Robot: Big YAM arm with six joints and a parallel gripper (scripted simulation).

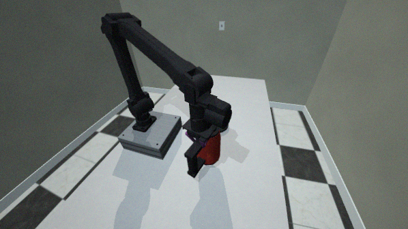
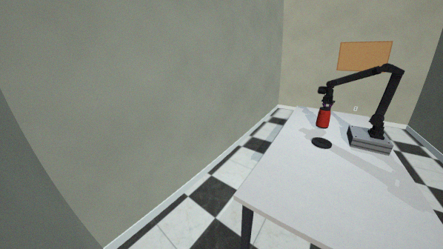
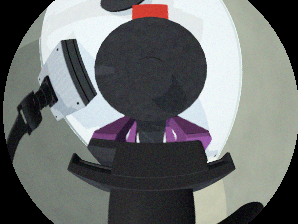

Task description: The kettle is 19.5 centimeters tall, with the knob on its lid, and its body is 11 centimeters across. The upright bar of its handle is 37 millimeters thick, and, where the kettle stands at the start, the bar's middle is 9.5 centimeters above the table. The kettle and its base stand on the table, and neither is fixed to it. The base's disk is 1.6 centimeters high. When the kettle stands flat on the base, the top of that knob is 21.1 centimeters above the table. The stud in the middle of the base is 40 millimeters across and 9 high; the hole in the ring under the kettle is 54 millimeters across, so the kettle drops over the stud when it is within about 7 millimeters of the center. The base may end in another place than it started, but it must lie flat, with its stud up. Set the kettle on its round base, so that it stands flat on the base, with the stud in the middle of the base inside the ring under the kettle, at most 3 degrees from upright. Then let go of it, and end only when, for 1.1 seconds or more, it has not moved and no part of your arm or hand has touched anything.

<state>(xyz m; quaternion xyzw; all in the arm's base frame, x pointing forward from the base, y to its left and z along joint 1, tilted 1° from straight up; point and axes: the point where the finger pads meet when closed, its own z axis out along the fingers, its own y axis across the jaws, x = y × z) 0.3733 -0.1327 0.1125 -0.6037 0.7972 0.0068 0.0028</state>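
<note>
The red kettle (image 1: pixel 212 148) (image 2: pixel 323 118) (image 3: pixel 149 63) has a black lid and a black handle (image 1: pixel 194 161). My gripper (image 1: pixel 199 141) (image 2: pixel 327 105) (image 3: pixel 150 131), with purple finger pads, comes down from above and is shut on the kettle's handle. It holds the kettle upright and, as far as I can tell, a little above the white table (image 1: pixel 239 195) (image 2: pixel 333 194). The base is hidden in the top view.
The arm's grey mounting block (image 1: pixel 150 138) (image 2: pixel 368 138) (image 3: pixel 67 83) stands on the table close beside the kettle. The table's long edges run near the kettle side and drop to a checkered floor (image 1: pixel 300 165).
</note>
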